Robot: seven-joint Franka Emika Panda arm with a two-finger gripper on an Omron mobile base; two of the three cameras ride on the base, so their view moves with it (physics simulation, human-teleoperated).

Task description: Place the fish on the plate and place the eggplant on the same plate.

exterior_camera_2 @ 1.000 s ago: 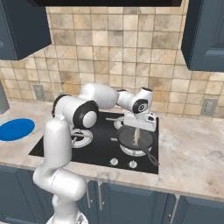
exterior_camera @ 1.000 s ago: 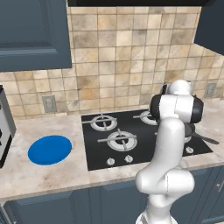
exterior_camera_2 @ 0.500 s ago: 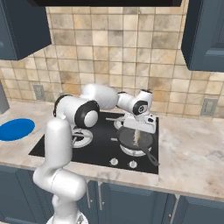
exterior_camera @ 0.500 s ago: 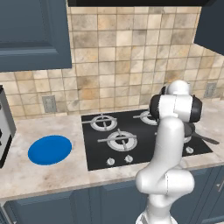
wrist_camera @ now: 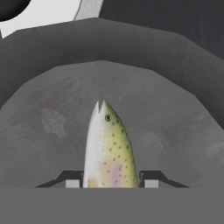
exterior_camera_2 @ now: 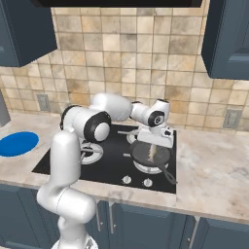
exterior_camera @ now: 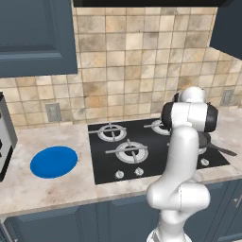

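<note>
A slim silvery fish [wrist_camera: 109, 146] with a yellowish spotted back lies in the dark frying pan [wrist_camera: 170, 131], head pointing away from the hand. My gripper [wrist_camera: 111, 181] is down in the pan with one fingertip [wrist_camera: 73, 182] pressed against each flank of the fish, shut on it. From the right base view the gripper [exterior_camera_2: 153, 151] hangs low over the pan [exterior_camera_2: 166, 164] on the front right burner, with a sliver of fish [exterior_camera_2: 151, 154] below it. The blue plate [exterior_camera: 54, 161] [exterior_camera_2: 17, 144] lies flat on the counter just to the left of the stove. The eggplant is out of view.
The black cooktop [exterior_camera: 113, 163] has several burners, with knobs along its front edge. The pan's handle [exterior_camera_2: 170, 175] sticks out toward the counter's front. A grey appliance [exterior_camera: 4, 137] stands at the far left beyond the plate. Beige counter [exterior_camera_2: 214, 175] lies right of the stove.
The jaws have closed in from wide open onto the fish. The arm and the pan have barely moved.
</note>
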